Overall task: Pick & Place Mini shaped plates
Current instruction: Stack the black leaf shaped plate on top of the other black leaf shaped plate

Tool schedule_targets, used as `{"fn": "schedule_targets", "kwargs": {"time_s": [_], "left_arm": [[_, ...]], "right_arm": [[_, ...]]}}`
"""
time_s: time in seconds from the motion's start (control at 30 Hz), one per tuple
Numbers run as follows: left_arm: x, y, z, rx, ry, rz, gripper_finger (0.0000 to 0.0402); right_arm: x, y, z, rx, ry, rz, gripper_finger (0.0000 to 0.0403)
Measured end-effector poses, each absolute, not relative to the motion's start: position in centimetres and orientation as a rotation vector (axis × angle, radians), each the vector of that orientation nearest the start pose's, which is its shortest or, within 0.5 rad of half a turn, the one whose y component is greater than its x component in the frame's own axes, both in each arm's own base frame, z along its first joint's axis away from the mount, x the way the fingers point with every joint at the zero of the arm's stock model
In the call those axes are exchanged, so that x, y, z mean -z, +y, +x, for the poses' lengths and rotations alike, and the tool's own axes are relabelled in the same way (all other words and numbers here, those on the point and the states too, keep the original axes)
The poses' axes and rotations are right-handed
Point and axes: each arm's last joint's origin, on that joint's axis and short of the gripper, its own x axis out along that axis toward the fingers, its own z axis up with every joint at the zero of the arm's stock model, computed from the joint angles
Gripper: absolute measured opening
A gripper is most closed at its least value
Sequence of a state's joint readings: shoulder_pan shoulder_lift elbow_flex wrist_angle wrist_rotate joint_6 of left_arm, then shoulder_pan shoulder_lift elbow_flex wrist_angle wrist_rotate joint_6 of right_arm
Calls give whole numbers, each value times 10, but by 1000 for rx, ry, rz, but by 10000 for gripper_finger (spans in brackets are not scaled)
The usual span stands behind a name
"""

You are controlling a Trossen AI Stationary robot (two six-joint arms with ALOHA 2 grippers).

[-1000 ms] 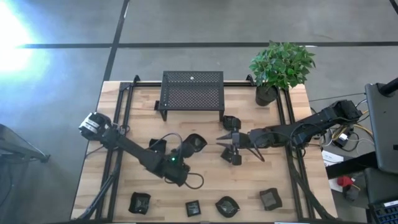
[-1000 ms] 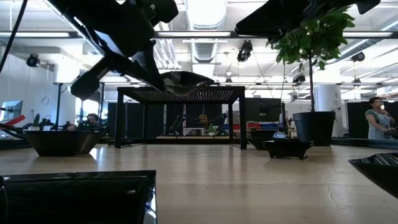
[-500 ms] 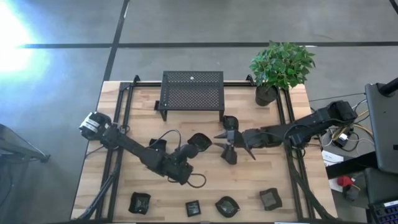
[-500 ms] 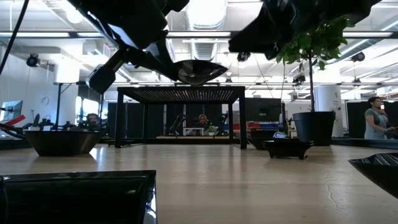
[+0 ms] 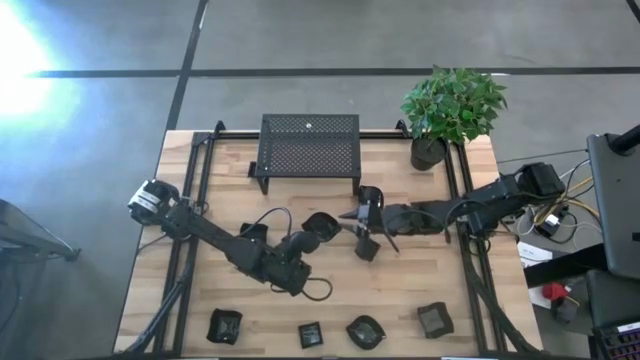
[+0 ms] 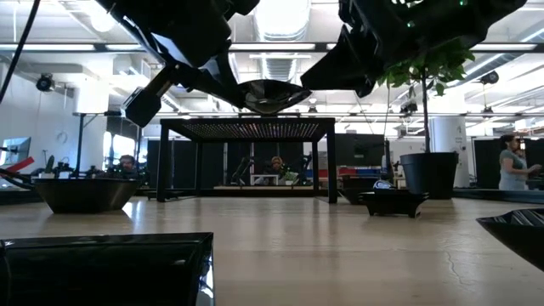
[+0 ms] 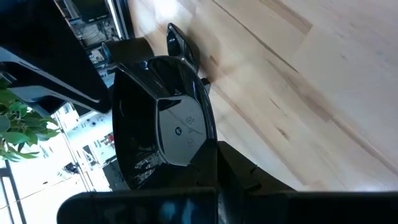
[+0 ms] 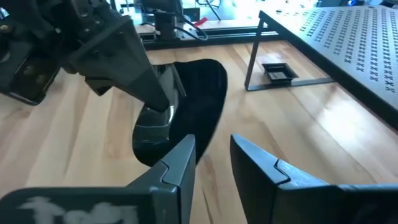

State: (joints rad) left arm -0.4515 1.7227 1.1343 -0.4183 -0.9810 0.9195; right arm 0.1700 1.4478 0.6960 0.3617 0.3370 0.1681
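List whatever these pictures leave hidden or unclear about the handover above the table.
- Right gripper: its open fingers show in the right wrist view, but whether they touch the held plate is unclear, since the high view is too small.
- Left gripper: its fingers are dark against the plate's rim in the left wrist view.
- Plate beside the mesh stand: seen in the right wrist and high views, shape too small.
- Front plates: cut off by the low view's edges.

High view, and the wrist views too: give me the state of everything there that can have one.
left gripper: shut on held plate
held plate: lifted clear of the table
right gripper: open, fingers apart, close to held plate
front-row plates: four, resting on the table
mesh stand: upright on its legs
plant pot: upright
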Motion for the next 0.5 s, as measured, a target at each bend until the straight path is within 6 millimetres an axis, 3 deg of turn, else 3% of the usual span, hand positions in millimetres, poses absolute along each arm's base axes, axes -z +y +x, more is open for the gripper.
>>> {"fn": "schedule_targets", "kwargs": {"time_s": [0.5], "left_arm": [[-209, -128, 319, -123, 973, 1514, 0]], "right_arm": [[-187, 37, 304, 162, 396, 68, 81]]}}
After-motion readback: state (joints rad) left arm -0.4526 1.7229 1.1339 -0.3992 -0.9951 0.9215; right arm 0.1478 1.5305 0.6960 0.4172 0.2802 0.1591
